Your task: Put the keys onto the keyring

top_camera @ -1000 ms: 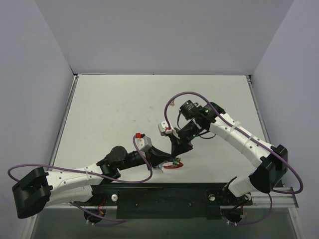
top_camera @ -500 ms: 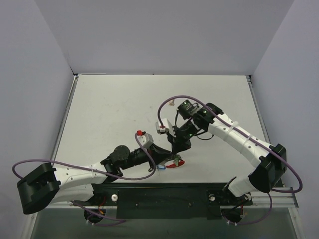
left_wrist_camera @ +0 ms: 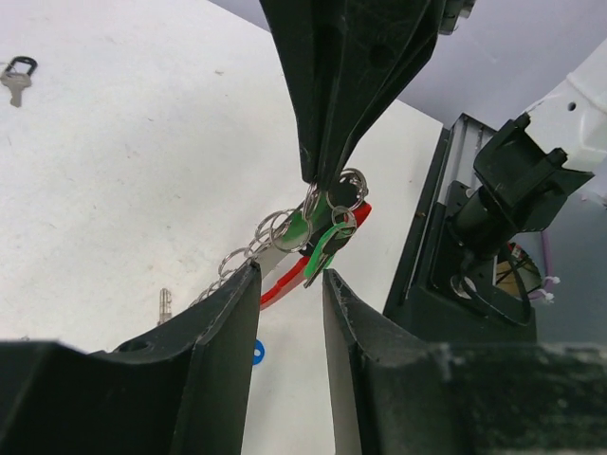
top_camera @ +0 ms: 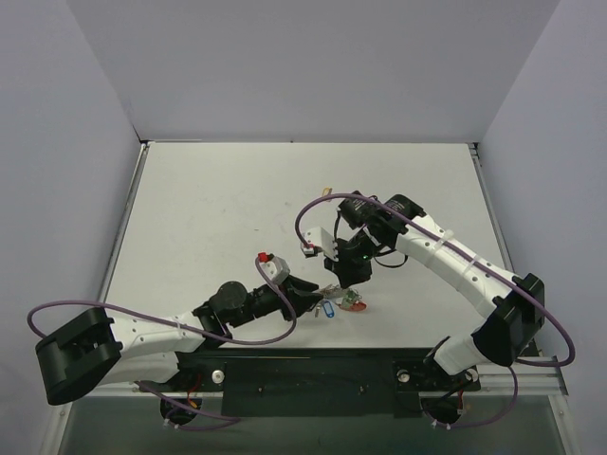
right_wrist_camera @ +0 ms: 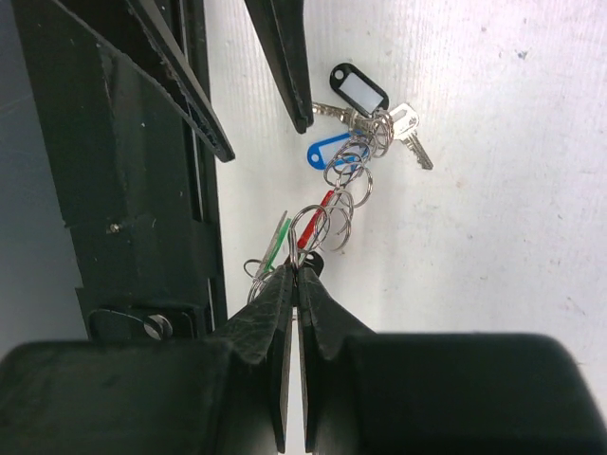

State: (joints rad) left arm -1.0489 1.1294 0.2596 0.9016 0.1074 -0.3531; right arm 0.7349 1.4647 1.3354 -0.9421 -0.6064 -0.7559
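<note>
My right gripper (right_wrist_camera: 299, 272) is shut on a silver keyring (right_wrist_camera: 311, 227) and holds up a chain of rings. On the chain hang black (right_wrist_camera: 358, 90), blue (right_wrist_camera: 327, 152), red (right_wrist_camera: 317, 210) and green (right_wrist_camera: 276, 242) tags and a silver key (right_wrist_camera: 410, 135). In the top view the bunch (top_camera: 334, 296) hangs under the right gripper (top_camera: 349, 282), near the front edge. My left gripper (left_wrist_camera: 289, 280) is open, with the red tag (left_wrist_camera: 280, 287) and chain (left_wrist_camera: 270, 232) just beyond its tips. One left fingertip (right_wrist_camera: 300, 118) lies beside the black tag's key.
A key (left_wrist_camera: 164, 305) hangs from the held ring chain by the left finger. A black-headed key (left_wrist_camera: 14, 81) lies further away. A small tan lump (top_camera: 327, 191) sits mid-table. The black base rail (top_camera: 313, 365) runs close along the near edge.
The right gripper has lowered the ring chain and carried it a little right. The blue tag has come into view. The left gripper has drawn back slightly from the bunch.
</note>
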